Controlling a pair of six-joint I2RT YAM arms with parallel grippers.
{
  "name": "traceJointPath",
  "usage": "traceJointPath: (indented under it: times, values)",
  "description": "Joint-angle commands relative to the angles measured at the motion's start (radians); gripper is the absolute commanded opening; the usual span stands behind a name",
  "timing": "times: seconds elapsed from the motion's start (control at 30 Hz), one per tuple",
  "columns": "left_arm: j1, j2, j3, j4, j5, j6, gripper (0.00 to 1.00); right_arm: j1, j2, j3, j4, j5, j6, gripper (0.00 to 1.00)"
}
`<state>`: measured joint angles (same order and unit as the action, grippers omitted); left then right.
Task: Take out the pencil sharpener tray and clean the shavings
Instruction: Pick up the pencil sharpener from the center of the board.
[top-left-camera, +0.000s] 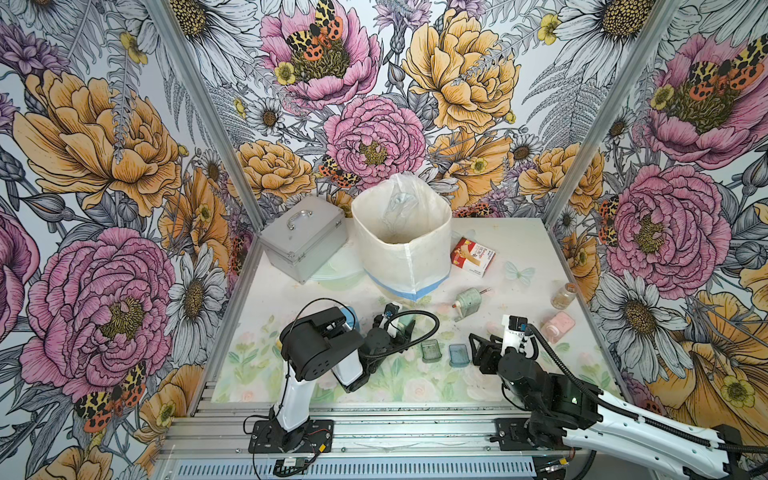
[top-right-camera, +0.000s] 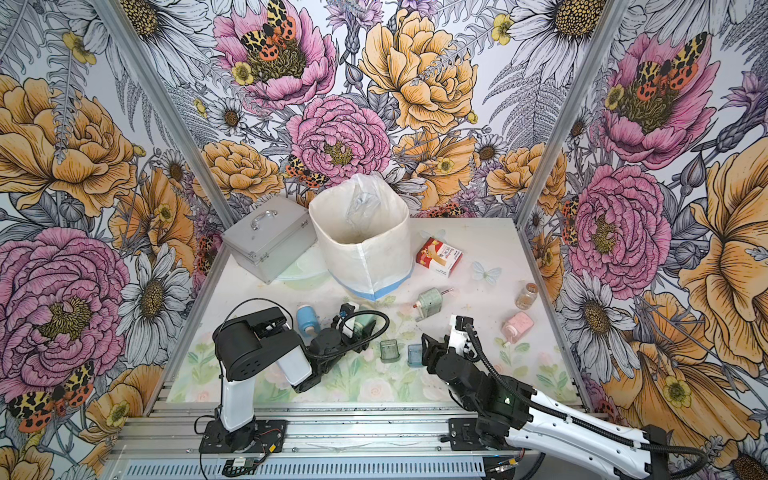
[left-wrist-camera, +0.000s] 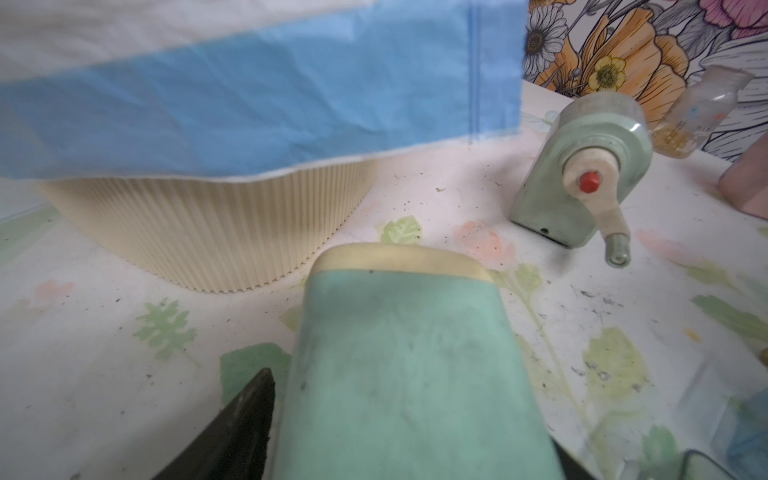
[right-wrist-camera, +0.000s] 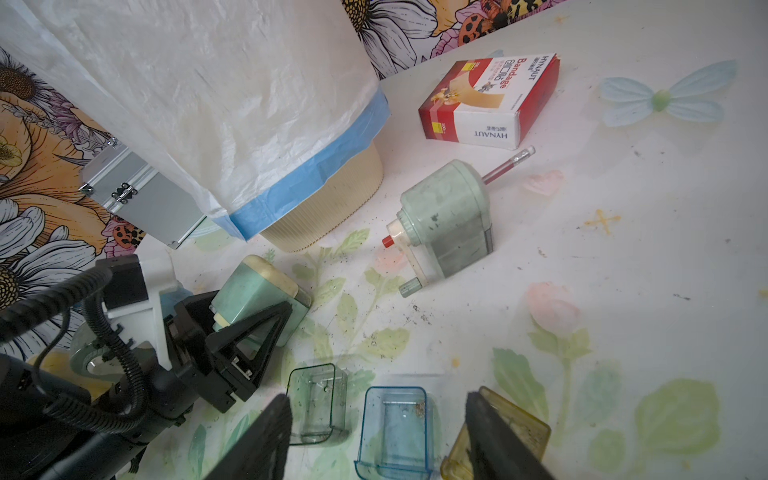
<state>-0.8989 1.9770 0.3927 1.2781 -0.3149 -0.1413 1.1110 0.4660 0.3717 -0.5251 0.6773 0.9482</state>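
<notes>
A green tray (top-left-camera: 430, 350) and a blue tray (top-left-camera: 458, 354) are laid side by side, open side up, near the front of the tabletop (top-left-camera: 532, 245). Each long axis runs from the front edge toward the lined bin (top-left-camera: 401, 249), and an amber tray (right-wrist-camera: 513, 424) is partly hidden beside them. The blue tray's flanged end is turned toward the right hand (right-wrist-camera: 376, 398), whose fingers are spread apart above it with nothing gripped, and shavings (right-wrist-camera: 417, 409) are seen as flecks inside it. The left hand (right-wrist-camera: 249, 307) is closed on a teal sharpener (left-wrist-camera: 407, 353), whose cream end is pointed toward the bin.
</notes>
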Motion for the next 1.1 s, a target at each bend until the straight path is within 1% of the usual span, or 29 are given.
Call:
traceJointPath:
  times: [0.0,0.23,0.3,0.37,0.4,0.5,0.57,0.67,0.73,0.87,0.93,1.07]
  values:
    - [-0.013,-0.031,-0.036,0.099,0.016,0.019,0.67,-0.007,-0.019,0.030,-0.018,-0.010,-0.015,0.67]
    - [-0.026,-0.095,-0.075,0.085,0.038,0.025,0.49,-0.007,-0.045,0.033,-0.034,-0.022,-0.022,0.67]
    - [-0.026,-0.118,-0.077,0.058,0.043,0.024,0.43,-0.006,-0.053,0.032,-0.041,-0.024,-0.023,0.67]
    - [-0.032,-0.148,-0.074,0.000,0.046,0.025,0.42,-0.006,-0.062,0.033,-0.046,-0.028,-0.027,0.67]
    - [-0.035,-0.191,-0.069,-0.037,0.049,0.026,0.40,-0.006,-0.064,0.033,-0.048,-0.028,-0.029,0.67]
    - [-0.055,-0.297,-0.041,-0.231,0.061,0.044,0.36,-0.007,-0.076,0.034,-0.052,-0.037,-0.044,0.67]
    - [-0.067,-0.395,-0.008,-0.430,0.064,0.056,0.35,-0.006,-0.078,0.035,-0.052,-0.044,-0.055,0.67]
    - [-0.080,-0.529,0.048,-0.709,0.032,0.063,0.37,-0.007,-0.073,0.036,-0.052,-0.058,-0.073,0.67]
    - [-0.083,-0.613,0.081,-0.861,0.018,0.062,0.37,-0.008,-0.069,0.041,-0.052,-0.068,-0.086,0.67]
    - [-0.085,-0.775,0.121,-1.064,0.027,0.051,0.33,-0.008,-0.064,0.052,-0.052,-0.088,-0.112,0.67]
    - [-0.086,-0.836,0.140,-1.140,0.047,0.047,0.30,-0.009,-0.063,0.056,-0.050,-0.092,-0.126,0.67]
    - [-0.088,-0.925,0.188,-1.286,0.067,0.040,0.28,-0.012,-0.052,0.072,-0.051,-0.102,-0.157,0.67]
